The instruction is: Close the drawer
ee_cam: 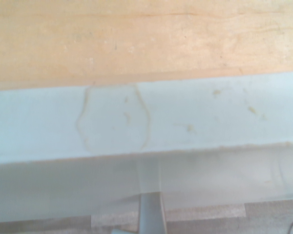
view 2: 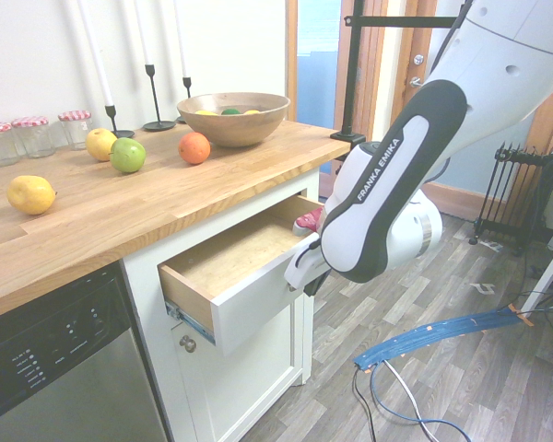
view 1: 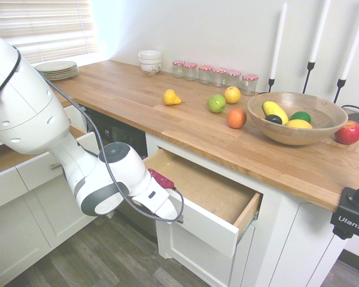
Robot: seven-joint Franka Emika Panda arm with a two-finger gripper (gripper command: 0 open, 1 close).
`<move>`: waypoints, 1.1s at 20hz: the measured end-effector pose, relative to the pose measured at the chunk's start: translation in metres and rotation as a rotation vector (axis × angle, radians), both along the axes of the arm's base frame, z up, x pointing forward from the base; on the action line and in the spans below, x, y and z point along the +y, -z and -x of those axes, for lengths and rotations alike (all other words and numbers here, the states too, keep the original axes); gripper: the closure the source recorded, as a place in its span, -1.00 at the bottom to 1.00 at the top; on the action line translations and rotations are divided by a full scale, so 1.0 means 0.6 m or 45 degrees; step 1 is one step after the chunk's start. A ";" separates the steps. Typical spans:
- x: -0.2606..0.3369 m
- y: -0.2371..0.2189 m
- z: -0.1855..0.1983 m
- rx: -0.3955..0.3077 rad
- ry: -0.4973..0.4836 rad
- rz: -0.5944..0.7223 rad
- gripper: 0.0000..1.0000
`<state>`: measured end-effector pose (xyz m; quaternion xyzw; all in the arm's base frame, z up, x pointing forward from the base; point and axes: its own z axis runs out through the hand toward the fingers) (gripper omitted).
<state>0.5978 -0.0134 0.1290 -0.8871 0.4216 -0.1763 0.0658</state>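
Note:
The wide drawer (view 1: 210, 226) with its white front stands partly open under the wooden counter, showing a strip of its bare-wood bottom (view 1: 210, 192). From the other side, the drawer (view 2: 251, 311) sticks out a short way from the cabinet. My gripper (view 1: 175, 214) is against the outer face of the white front, near its middle. In the second exterior view the gripper (view 2: 306, 276) meets the front's middle part. The wrist view shows the front panel's top edge (ee_cam: 195, 119), the wood bottom (ee_cam: 136, 39) beyond it and a silver handle post (ee_cam: 149, 214).
A dishwasher (view 1: 124, 136) sits left of the drawer, and a narrower white drawer (view 1: 84, 143) is open beyond it, mostly behind my arm. On the counter (view 1: 167, 119) are loose fruit, a wooden fruit bowl (view 1: 296, 116), jars, bowls and plates. Wood floor (view 2: 424, 387) lies in front.

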 end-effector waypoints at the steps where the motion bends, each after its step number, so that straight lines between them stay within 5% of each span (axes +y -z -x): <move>1: -0.001 0.002 -0.013 0.003 0.002 -0.002 1.00; 12: -0.016 -0.001 -0.158 0.007 0.035 -0.016 1.00; 22: -0.020 0.000 -0.221 0.018 0.045 -0.010 1.00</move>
